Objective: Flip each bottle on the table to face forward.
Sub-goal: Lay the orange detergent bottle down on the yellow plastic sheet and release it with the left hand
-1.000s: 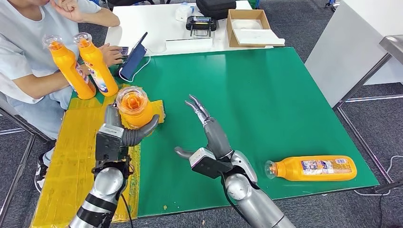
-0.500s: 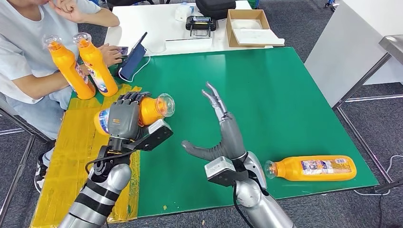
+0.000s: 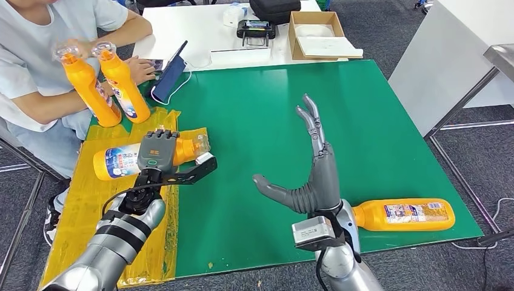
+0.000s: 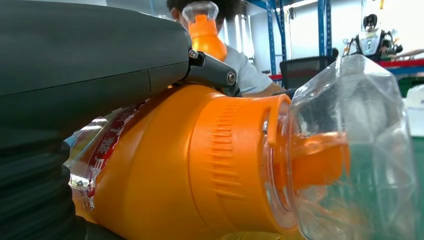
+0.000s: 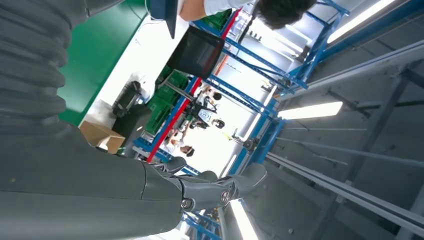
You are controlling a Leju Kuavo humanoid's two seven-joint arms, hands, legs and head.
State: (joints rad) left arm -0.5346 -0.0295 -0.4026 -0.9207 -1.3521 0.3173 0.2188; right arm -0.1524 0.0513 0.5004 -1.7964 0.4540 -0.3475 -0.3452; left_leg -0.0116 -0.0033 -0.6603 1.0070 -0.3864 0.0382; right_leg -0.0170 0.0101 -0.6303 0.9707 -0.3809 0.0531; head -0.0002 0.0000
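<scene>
left hand (image 3: 159,151) gripping bottle (image 3: 124,160) (lying sideways)

Grey carpet floor (image 3: 376,30) surrounds a white desk (image 3: 200,36) (blue shelving (image 5: 280,95) under strip lights).

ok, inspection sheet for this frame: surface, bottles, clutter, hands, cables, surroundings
Surface: green table, yellow taped strip along its left edge.
Bottles: held bottle on its side over the strip, label up, cap pointing right; lying bottle near the front right corner; two upright bottles at back left.
Clutter: small scrap by the front edge.
Hands: left hand grips the held bottle; right hand raised, fingers spread, holding nothing.
Cables: white cable near the phone.
Surroundings: seated person, white table with cardboard box.
</scene>
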